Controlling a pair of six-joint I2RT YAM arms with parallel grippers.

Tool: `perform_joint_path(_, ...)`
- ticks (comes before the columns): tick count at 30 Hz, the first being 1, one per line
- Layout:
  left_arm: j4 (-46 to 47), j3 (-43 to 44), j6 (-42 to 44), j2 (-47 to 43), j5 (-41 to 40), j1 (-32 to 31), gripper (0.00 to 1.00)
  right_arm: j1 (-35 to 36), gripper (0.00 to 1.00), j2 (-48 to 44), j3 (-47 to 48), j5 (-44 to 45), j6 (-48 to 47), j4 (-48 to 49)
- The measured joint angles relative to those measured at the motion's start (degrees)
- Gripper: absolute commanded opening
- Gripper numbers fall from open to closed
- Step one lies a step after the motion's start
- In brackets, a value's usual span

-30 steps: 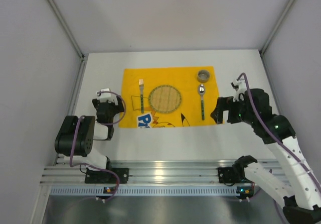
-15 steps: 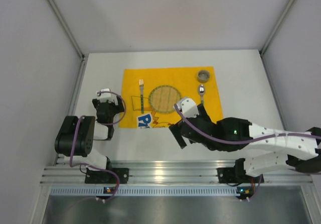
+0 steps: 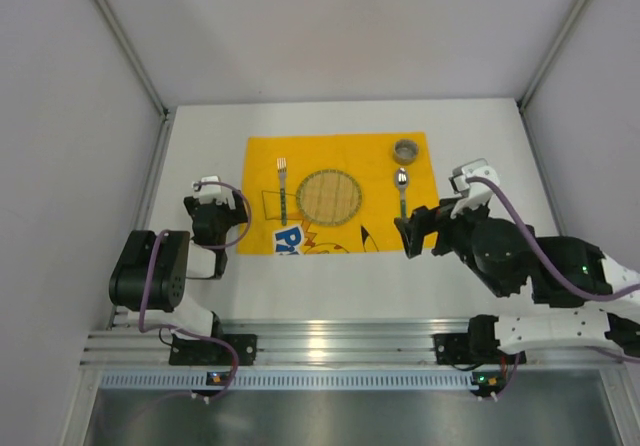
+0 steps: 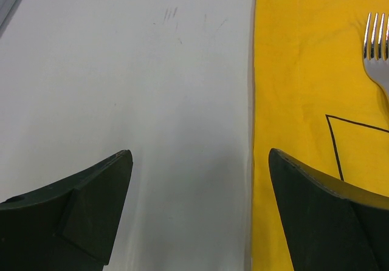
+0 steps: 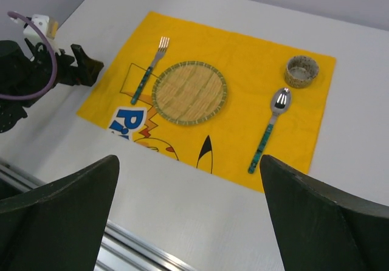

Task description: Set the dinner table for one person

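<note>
Beneath both pincers spreads the white worktop (image 3: pixel 200 146), and the left pincer (image 4: pixel 200 155) sits low over it, jaws spread wide with nothing in them. The edge of the yellow mat (image 4: pixel 304 70) runs straight ahead between its fingers, close by the right one, and a fork (image 4: pixel 378 67) shows its tines ahead to the right. Over on the other side the right pincer (image 5: pixel 188 160) hangs high, also gaping and empty, with the whole mat laid out ahead of it: fork ahead-left, round woven plate (image 5: pixel 189 93) dead ahead, spoon (image 5: pixel 270 128) ahead-right and a small bowl (image 5: pixel 301 70) just beyond the spoon's tip.
</note>
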Motion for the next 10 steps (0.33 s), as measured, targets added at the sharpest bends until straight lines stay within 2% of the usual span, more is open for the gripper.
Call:
perform_joint_path(6, 0.00, 0.00, 0.00, 0.00, 0.00, 0.00, 0.99, 0.02, 1.00, 6.14, 1.88, -2.01, -0.85, 0.98)
perform_joint_path(10, 0.00, 0.00, 0.00, 0.00, 0.00, 0.00, 0.99, 0.00, 1.00, 5.16, 0.11, -3.87, 1.46, 1.29)
